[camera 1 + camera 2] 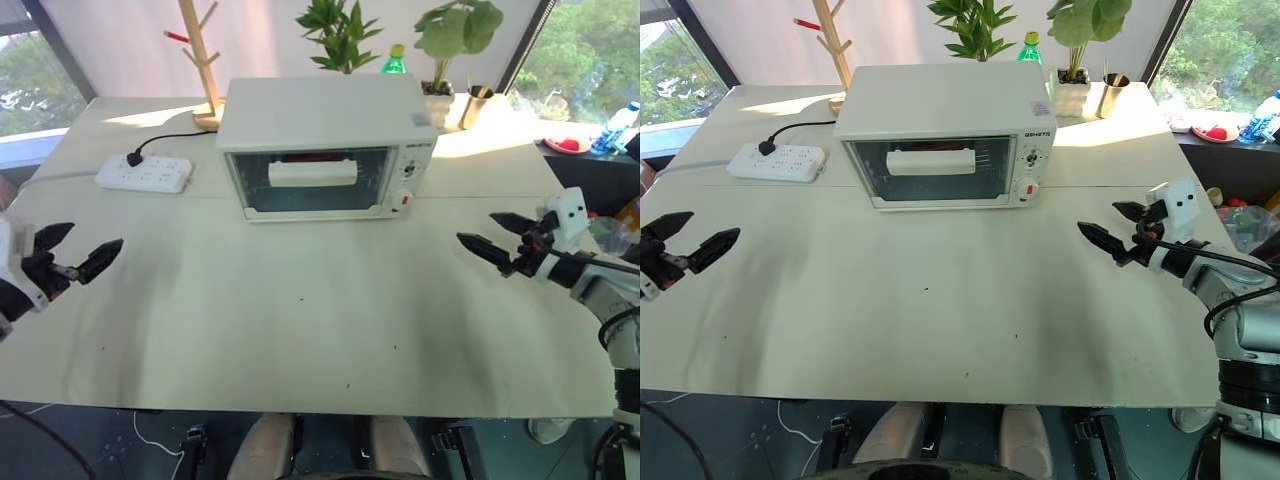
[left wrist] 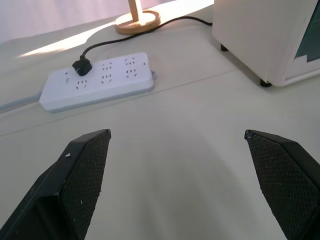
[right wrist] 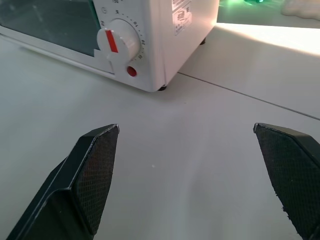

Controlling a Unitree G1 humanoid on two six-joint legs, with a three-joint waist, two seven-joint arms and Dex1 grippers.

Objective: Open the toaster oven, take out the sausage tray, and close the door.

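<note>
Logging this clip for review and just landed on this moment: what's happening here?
Nothing is being handled yet. The toaster oven sits at the back of the table with its door shut. The left tool and the right tool hover open and empty over the table, one out to each side, both well short of the oven. A power strip lies to the oven's left.
</note>
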